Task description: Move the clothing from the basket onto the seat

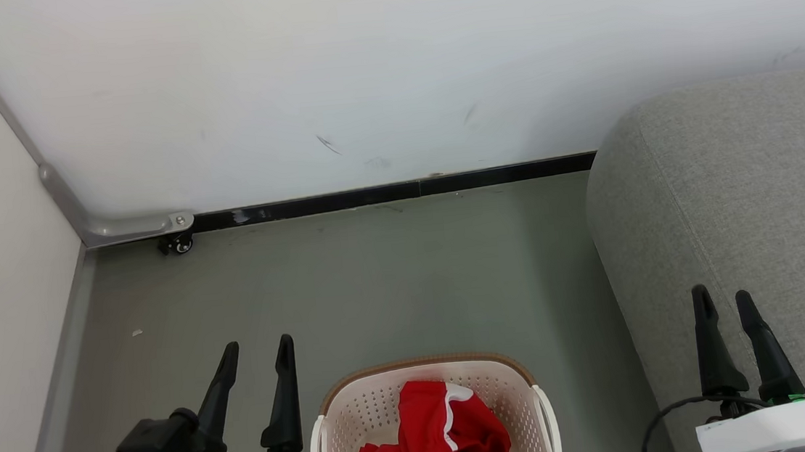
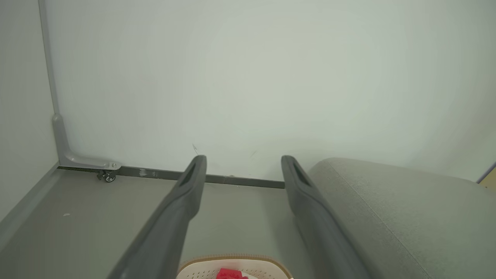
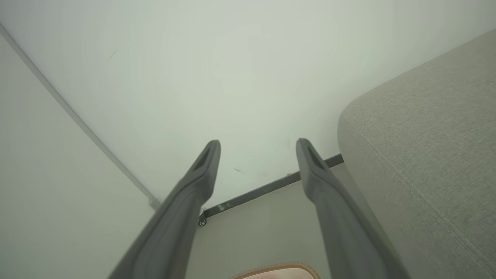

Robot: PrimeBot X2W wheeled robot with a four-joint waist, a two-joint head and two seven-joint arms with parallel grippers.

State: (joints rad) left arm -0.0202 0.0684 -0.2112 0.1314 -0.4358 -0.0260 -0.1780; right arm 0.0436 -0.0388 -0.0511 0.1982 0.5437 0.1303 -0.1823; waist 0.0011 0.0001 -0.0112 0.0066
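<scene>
So the basket [image 1: 423,363] is parked on the grey floor [image 1: 378,279], out in the open stretch well short of the edge where the floor meets the white wall [image 1: 359,62]. Its right side is close to the seat [image 1: 751,210] but not touching it. The clothing [image 1: 442,426] is sitting inside the basket, a bunched-up red heap with white trim showing. It lies roughly in the middle and reaches toward the basket's far wall, and the near part is cut off from view. All of the red fabric that can be seen is in the basket.

The left gripper [image 1: 258,344] hovers over the floor just left of the basket's left wall. Its two dark fingers are spread wide with nothing between them. The right gripper [image 1: 721,294] is up over the seat's rounded left edge, also fully spread and holding nothing. Neither one touches the basket or the clothes.

Over in the far left corner of the floor there's a little caster wheel [image 1: 182,244] under a grey bracket. A black skirting strip [image 1: 399,191] runs along the floor's far edge up to the seat.
</scene>
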